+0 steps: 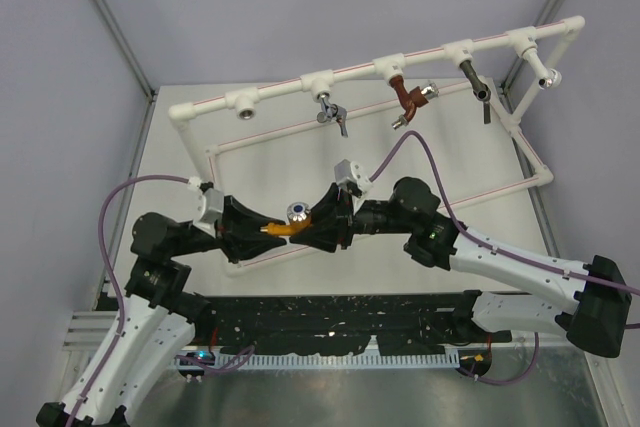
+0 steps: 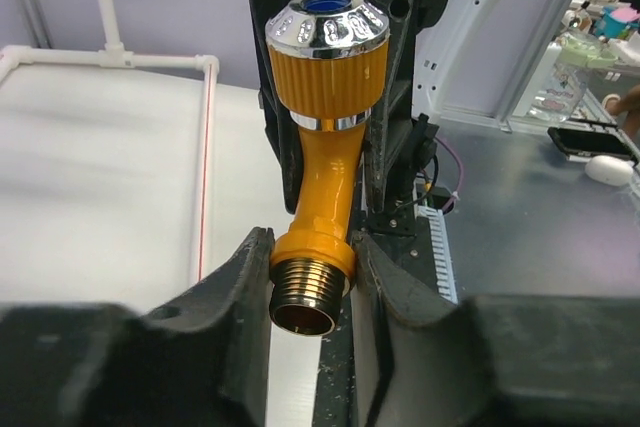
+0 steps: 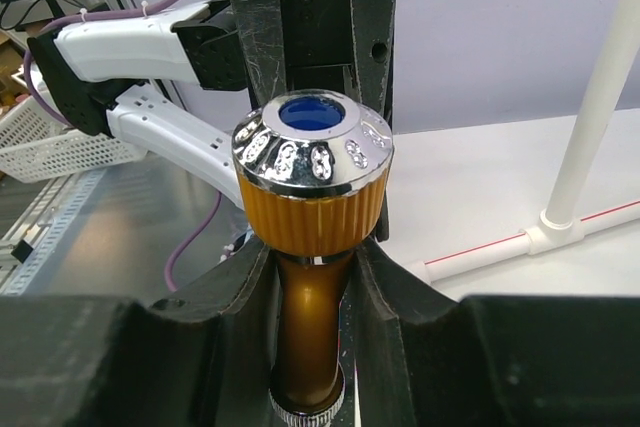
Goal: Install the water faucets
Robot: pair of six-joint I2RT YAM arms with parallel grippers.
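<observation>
A small orange-yellow metal faucet point(image 1: 288, 225) with a silver round knob and a blue centre hangs in the air above the white table point(image 1: 280, 162), held between the two arms where they meet near the middle of the top view, well short of the white plastic pipe frame point(image 1: 360, 69) at the far side. The left gripper point(image 2: 310, 252) pinches the faucet at the collar just above its brass-coloured threaded end, one black finger point(image 2: 245, 287) on each side, with the thread pointing towards the left wrist camera. The right gripper point(image 3: 312, 272) has its jaws drawn in around the neck just under the ribbed body and knob, and they appear to press on it from both sides. The knob faces up. On the frame's upper rail hang a shiny silver tap point(image 1: 330, 113), a reddish-brown tap point(image 1: 404, 102) and a dark grey tap point(image 1: 476, 85), each below a tee fitting.
</observation>
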